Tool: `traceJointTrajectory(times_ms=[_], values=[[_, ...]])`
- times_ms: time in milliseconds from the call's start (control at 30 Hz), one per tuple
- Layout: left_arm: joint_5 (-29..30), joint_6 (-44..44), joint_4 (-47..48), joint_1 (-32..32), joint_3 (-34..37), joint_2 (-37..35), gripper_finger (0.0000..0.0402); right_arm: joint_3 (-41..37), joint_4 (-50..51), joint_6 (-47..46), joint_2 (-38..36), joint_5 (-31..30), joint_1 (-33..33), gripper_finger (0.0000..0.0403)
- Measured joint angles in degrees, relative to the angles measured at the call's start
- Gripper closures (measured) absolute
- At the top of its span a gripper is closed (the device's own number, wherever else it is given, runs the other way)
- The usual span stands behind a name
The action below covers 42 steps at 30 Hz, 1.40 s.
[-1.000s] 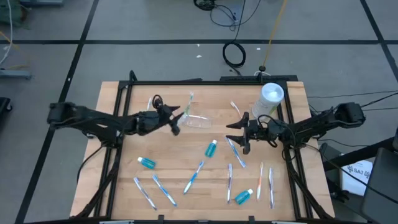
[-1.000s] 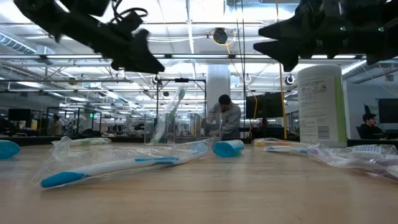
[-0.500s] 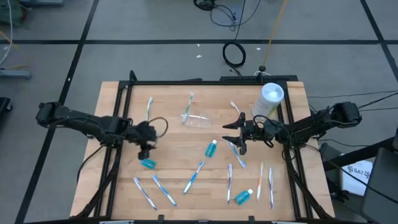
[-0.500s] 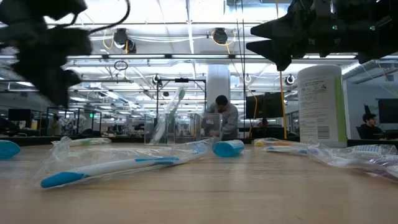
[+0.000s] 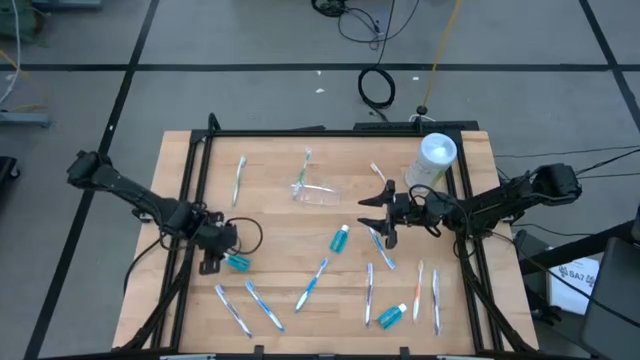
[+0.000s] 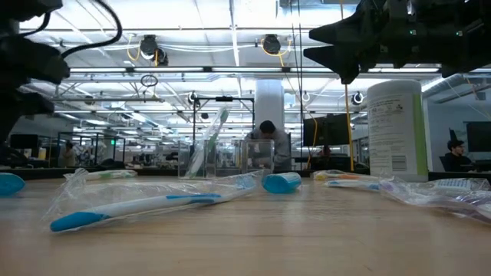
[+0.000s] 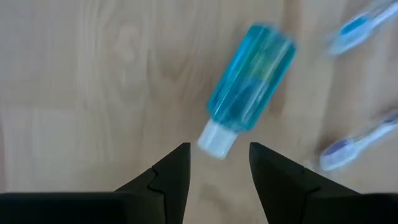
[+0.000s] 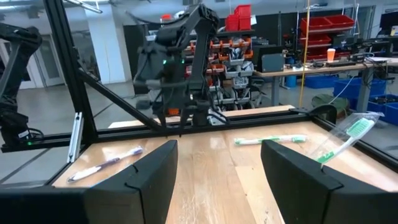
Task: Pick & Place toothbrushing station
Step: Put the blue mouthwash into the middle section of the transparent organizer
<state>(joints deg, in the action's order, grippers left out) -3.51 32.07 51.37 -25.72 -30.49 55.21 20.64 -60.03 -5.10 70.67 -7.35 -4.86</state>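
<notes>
Clear, colourless plastic toothbrushing station (image 5: 318,192) — near worktop's far edge, likely light, slippery, brittle; grasp by rim. Left gripper (image 7: 217,163) and right gripper (image 8: 217,163) — both parted, empty.

Right gripper (image 8: 217,180) with fingers spread wide over the wooden table (image 8: 211,155), left arm (image 8: 177,68) opposite, wrapped toothbrush (image 8: 106,163) on one side, green toothbrush (image 8: 270,140) and bagged green toothbrush (image 8: 345,137) on the other

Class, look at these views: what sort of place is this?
Probably a robotics lab in an open industrial hall: two robot arms at a wooden table, shelves with red bins behind, rows of ceiling lights overhead.
</notes>
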Motion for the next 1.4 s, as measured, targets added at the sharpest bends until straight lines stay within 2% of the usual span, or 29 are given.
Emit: traceJointTrajectory(times_ms=[367, 700, 800, 967, 1067, 1267, 1400], values=[[0.6, 3.1, -2.5, -4.1, 1.9, 9.5, 0.0231, 0.0, -0.2, 0.0, 0.0, 0.0, 0.0, 0.0176], [2.5, -0.5, -6.9, -4.1, 1.8, 14.3, 0.0232, 0.0, -0.2, 0.0, 0.0, 0.0, 0.0, 0.0177], [2.1, -1.2, -6.9, -4.1, 1.7, 14.9, 0.0246, 0.0, -0.2, 0.1, 0.0, 0.0, 0.0, 0.0177], [3.0, -1.7, -7.7, -4.0, 1.7, 14.8, 0.0292, 0.0, -0.2, 0.4, 0.0, 0.0, 0.0, 0.0177], [4.1, -1.5, -8.3, -4.0, 1.4, 14.8, 0.0303, 0.0, -0.2, 0.4, 0.0, 0.0, 0.0, 0.0177], [11.0, -4.9, -8.2, -4.0, -2.9, 14.9, 0.0289, 0.0, -0.2, 0.4, 0.0, 0.0, 0.0, 0.0177], [20.9, -10.2, -8.2, -3.2, -9.2, 14.9, 0.0294, 0.0, -1.4, 0.4, 0.0, 0.0, 0.0, 0.0177]])
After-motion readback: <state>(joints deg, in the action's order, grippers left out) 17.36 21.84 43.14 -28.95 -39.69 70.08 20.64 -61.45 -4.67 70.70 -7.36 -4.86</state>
